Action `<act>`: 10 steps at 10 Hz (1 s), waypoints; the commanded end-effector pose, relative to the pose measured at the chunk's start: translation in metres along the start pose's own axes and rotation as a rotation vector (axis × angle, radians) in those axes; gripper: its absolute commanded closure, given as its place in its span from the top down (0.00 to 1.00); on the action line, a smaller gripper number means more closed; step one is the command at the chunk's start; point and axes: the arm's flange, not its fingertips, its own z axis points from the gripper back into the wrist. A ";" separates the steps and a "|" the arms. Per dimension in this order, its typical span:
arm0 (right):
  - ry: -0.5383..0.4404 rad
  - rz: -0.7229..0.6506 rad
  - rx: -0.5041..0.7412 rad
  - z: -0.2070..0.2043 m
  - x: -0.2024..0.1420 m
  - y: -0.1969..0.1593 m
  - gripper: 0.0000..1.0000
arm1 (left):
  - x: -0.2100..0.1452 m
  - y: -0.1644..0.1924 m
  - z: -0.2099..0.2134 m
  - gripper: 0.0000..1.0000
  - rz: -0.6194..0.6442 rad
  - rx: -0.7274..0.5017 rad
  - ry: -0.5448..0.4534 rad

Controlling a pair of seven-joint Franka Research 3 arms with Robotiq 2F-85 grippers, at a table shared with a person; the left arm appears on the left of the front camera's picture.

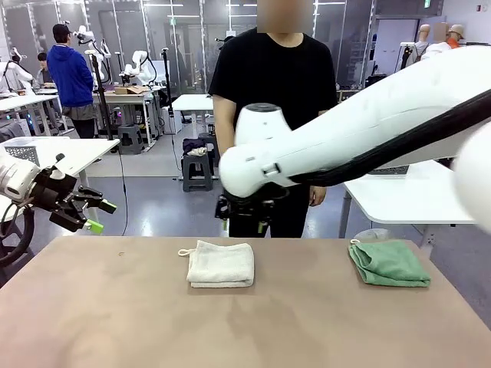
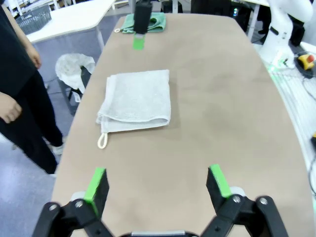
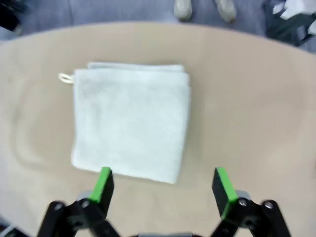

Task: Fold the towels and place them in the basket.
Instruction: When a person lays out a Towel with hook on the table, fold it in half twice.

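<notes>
You've got two folded towels: cream towel point(image 3: 131, 127) under your spread right gripper point(image 3: 164, 185); green towel point(image 1: 388, 263) apart. Left gripper point(image 2: 157, 183) spread too.

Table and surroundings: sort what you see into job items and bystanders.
Job items:
- cream-white towel, folded, mid-table
- mint green towel, folded, at the table's right end
- right end effector, open above the cream-white towel
- left end effector, open, off the table's left end

Bystanders:
- pale grey perforated basket on a far white table
- crumpled plastic bag on a dark stool or bin
</notes>
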 end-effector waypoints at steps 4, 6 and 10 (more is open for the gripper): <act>0.005 0.013 0.119 0.028 -0.035 -0.078 1.00 | 0.001 0.000 0.001 1.00 -0.002 0.002 0.000; 0.009 0.026 0.081 0.027 -0.029 -0.084 1.00 | 0.001 0.000 0.001 1.00 -0.002 0.002 0.000; -0.002 -0.007 0.087 0.029 -0.032 -0.077 1.00 | 0.001 0.000 0.001 1.00 -0.002 0.002 0.000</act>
